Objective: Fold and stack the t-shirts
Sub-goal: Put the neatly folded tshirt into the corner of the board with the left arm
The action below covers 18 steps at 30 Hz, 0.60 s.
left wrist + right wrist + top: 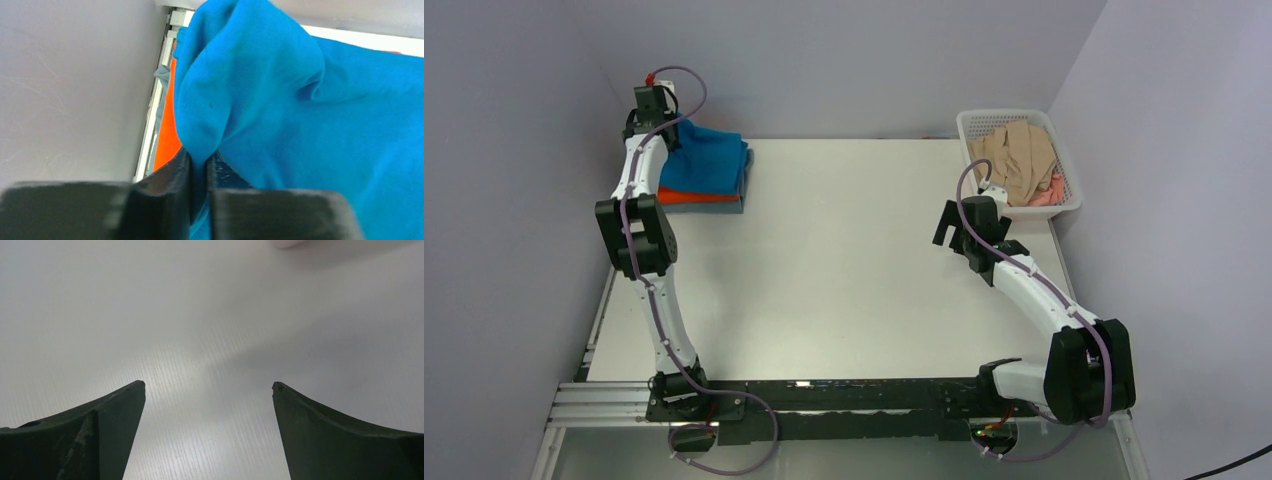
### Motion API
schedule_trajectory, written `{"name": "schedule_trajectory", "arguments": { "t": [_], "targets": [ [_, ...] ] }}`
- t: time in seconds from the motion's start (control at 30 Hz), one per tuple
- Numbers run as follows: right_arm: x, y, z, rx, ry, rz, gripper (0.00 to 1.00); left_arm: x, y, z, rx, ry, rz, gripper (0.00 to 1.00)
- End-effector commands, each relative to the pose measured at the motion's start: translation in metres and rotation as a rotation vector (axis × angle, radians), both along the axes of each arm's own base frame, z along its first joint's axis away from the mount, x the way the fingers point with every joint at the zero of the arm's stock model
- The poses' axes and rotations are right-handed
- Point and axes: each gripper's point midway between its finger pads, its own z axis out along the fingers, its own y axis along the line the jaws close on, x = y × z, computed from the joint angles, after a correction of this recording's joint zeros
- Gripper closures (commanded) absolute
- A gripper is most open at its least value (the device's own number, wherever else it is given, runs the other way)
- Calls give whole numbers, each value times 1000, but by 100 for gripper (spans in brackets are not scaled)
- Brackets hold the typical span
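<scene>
Both arm bases sit at the near edge of the tabletop (844,280), the left one toward the near left corner and the right one toward the near right corner.

The right arm reaches in from its base toward the middle of the right edge. There the right gripper (208,386) hangs over bare white surface, well short of the far edge. Its fingers (100,425) are spread wide with nothing between them, and the wrist view shows only the plain tabletop in the gap.

The left arm stretches along the left edge to the far left corner. The left gripper (199,159) is pressed nearly together there, its fingers (170,185) pinching a bunched fold of the teal-blue t-shirt (709,155) close to the side wall. That shirt lies on top of a stack in the far left corner. The orange t-shirt (694,196) is directly beneath it, showing along the near side. A thin strip of the grey t-shirt (729,207) shows at the bottom of the stack.

At the far right corner stands a white lattice basket (1064,205), apart from both grippers. Crumpled beige t-shirts (1019,160) are heaped inside it, and a bit of a pink t-shirt (1049,195) peeks out at its near right side.
</scene>
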Motion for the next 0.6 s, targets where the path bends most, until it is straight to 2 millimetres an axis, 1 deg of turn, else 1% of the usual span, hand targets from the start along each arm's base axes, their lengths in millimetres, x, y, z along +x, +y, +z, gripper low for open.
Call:
{"name": "schedule_trajectory", "arguments": {
  "t": [0.0, 0.07, 0.1, 0.33, 0.4, 0.5, 0.57],
  "targets": [
    [13, -3, 19, -5, -50, -20, 0, 0, 19, 3, -38, -36, 76, 58],
    [13, -3, 19, -8, -50, -23, 0, -3, 22, 7, -57, -52, 97, 9],
    [13, -4, 19, -7, -50, -28, 0, -4, 22, 11, -72, -62, 100, 1],
    [10, -7, 30, 0, -94, -43, 0, -16, 9, 49, -192, -161, 135, 1],
    [8, -8, 32, 2, -100, -48, 0, -17, -4, 56, -247, -170, 96, 1],
    [6, -8, 35, 14, -114, -58, 0, -24, -29, 65, -351, -185, 26, 0],
    [4, -8, 37, 25, -121, -64, 0, -35, -46, 83, -410, -222, -15, 1]
  ]
}}
